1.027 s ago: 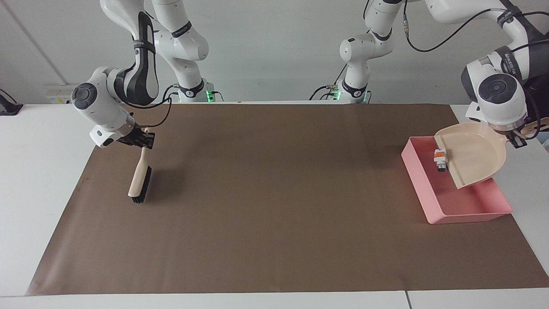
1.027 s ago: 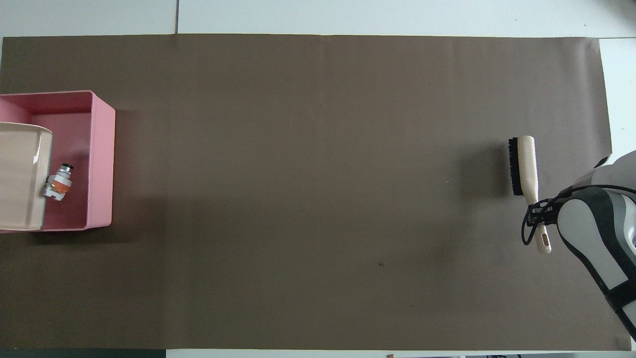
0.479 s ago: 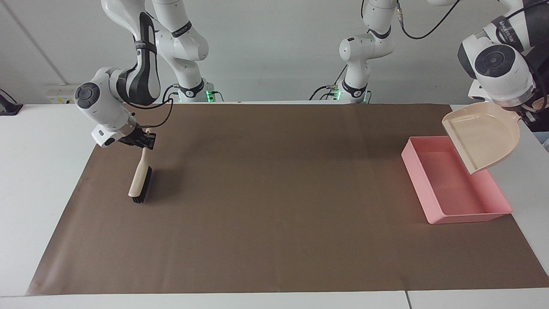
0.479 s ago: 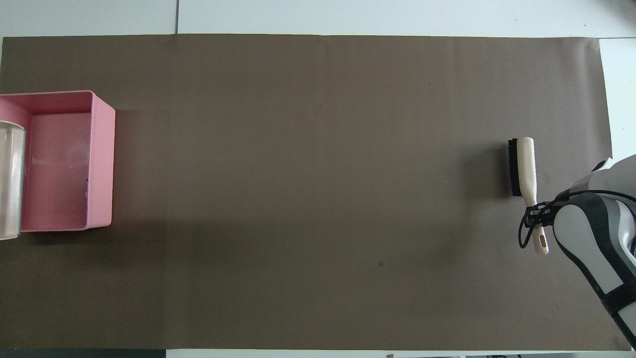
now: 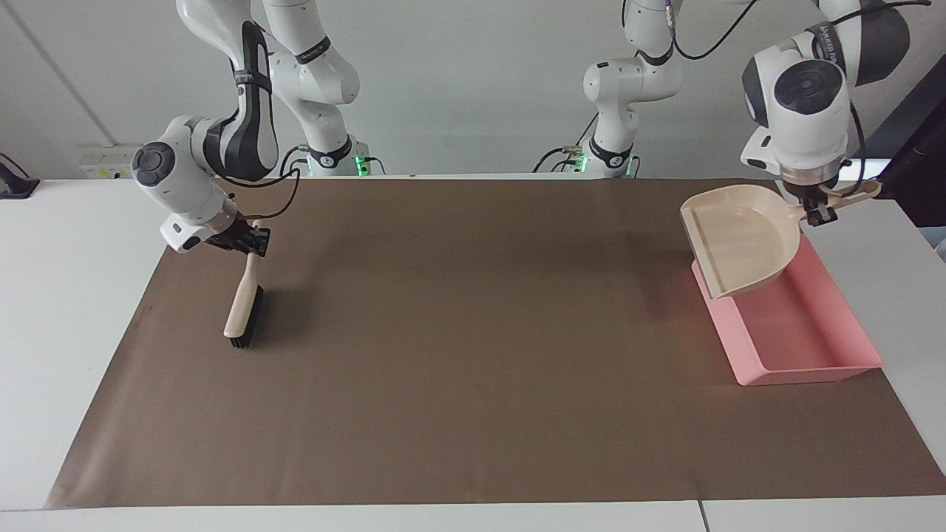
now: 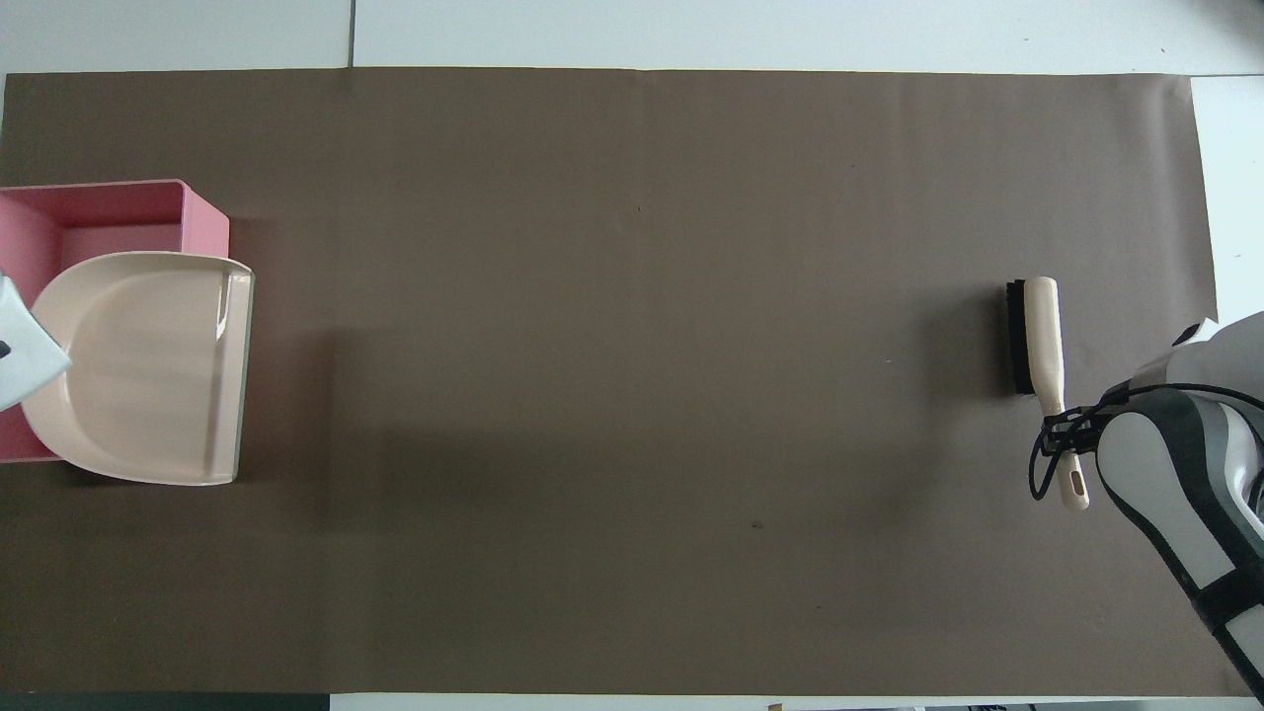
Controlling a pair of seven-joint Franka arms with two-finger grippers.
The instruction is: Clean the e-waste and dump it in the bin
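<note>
In the facing view, the left gripper (image 5: 811,209) is clamped on the handle of the beige dustpan (image 5: 739,238), which a second ago was tipped steeply over the bin (image 5: 805,332) with a white, dark-capped piece of e-waste sliding off its lip; now the pan has swung back nearly level, its scoop is bare, and it hangs in the air over the bin's end nearer the robots, its lip pointing toward nine o'clock. That reads as the dump being done, with the pan probably on its way back out. No e-waste shows anywhere now (half a second ago the bin floor already looked bare, so where the piece ended up I cannot tell). From the gripper, the bin lies at about six o'clock, below it. The right gripper (image 5: 250,240) holds the brush (image 5: 243,314) by its handle end, bristles sideways above the brown mat (image 5: 458,332), barely shifted from where it waited. In the overhead view, the dustpan (image 6: 138,365) now covers most of the bin (image 6: 118,202), only the pink edge at twelve o'clock showing, where before it sat at the frame edge. The brush (image 6: 1037,336) sits at the right arm's end of the mat (image 6: 632,395), at eleven o'clock from the right gripper (image 6: 1062,434) that grips its handle, and no loose bits show on the mat.
</note>
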